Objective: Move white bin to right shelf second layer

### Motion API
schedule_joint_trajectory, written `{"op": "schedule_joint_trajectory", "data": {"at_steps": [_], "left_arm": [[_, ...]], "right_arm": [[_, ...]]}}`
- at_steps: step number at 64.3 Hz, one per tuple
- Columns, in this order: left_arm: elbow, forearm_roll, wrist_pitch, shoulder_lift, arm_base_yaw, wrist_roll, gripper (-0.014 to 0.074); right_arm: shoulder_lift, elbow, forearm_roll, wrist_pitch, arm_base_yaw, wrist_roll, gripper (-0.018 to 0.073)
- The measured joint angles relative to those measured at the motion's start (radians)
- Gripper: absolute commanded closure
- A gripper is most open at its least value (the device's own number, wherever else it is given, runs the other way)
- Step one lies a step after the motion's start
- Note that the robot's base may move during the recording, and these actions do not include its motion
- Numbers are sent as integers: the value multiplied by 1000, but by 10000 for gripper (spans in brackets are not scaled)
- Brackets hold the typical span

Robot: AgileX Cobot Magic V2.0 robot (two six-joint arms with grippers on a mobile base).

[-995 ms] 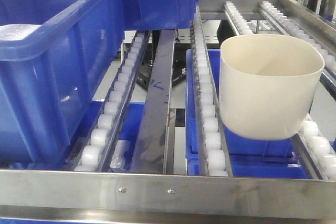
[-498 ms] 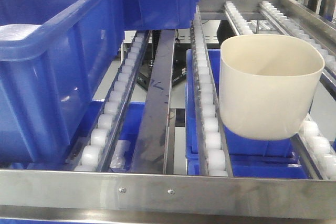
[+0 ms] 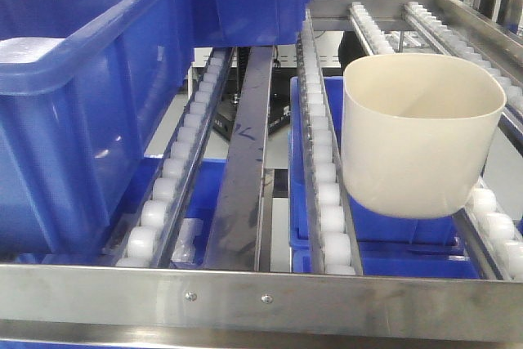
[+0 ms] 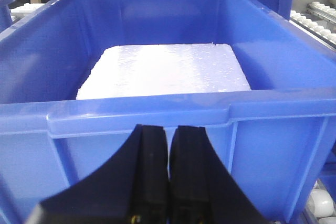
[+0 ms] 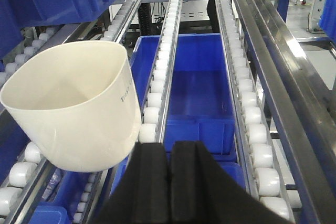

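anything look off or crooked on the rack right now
The white bin sits tilted on the roller tracks, its base sunk into the gap between them rather than standing flat. Nothing looks spilled or damaged.

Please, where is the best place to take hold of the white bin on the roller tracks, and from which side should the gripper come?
Probably the rim: the white bin has smooth, handle-free walls and an open top. One finger inside and one outside the near wall, coming from above on the front rail side, looks best.
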Motion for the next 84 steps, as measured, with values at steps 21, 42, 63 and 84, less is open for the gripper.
{"op": "schedule_joint_trajectory", "data": {"at_steps": [21,42,63,84], "left_arm": [[0,0,0,0,0,0,512],[0,0,0,0,0,0,512],[0,0,0,0,0,0,512],[0,0,0,0,0,0,512]], "right_arm": [[0,0,0,0,0,0,530],[0,0,0,0,0,-4,530],[0,0,0,0,0,-6,530],[0,0,0,0,0,-6,530]]}}
